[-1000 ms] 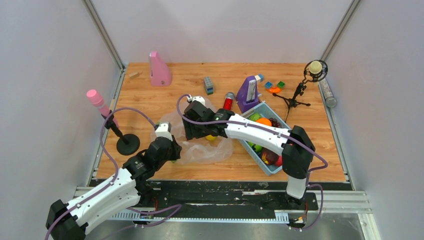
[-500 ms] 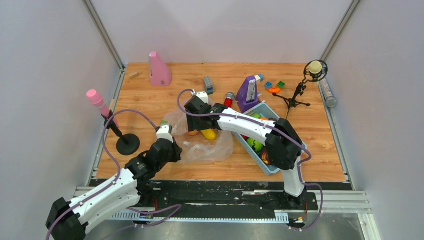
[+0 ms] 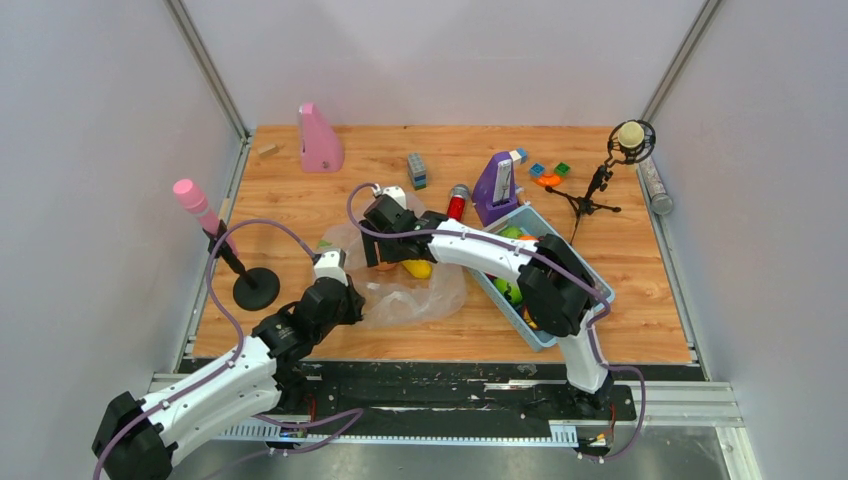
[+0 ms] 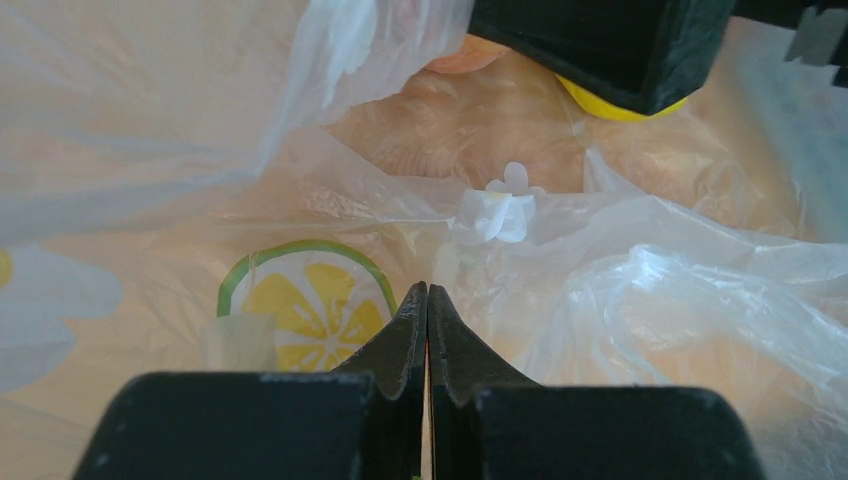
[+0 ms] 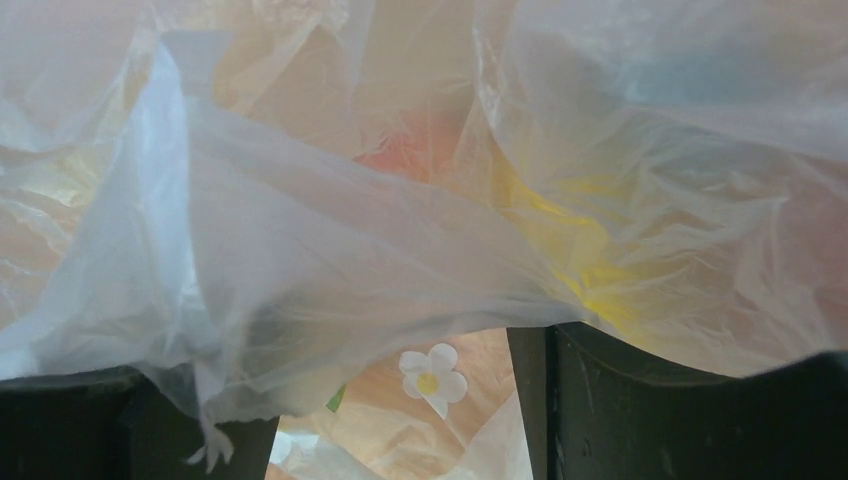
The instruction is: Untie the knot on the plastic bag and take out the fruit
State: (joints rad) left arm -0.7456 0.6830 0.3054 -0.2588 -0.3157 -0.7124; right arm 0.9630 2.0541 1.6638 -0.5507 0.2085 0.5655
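The plastic bag (image 3: 425,295) lies slack on the bench (image 3: 640,250), left of the blue tray (image 3: 545,344). Its long axis runs left to right, and the banana (image 3: 417,268) inside lies the same way. The left tool (image 4: 428,298) is pressed shut at the bag's near-left edge; whether it has caught film I cannot tell. The right tool (image 5: 400,410) stands wide, with film draped over its fingers (image 5: 640,400). Only the left wrist view shows a lemon-slice print (image 4: 305,310).

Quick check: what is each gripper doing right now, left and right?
Left gripper: shut; whether it pinches the bag cannot be told.
Right gripper: open, bag film draped over its fingers.
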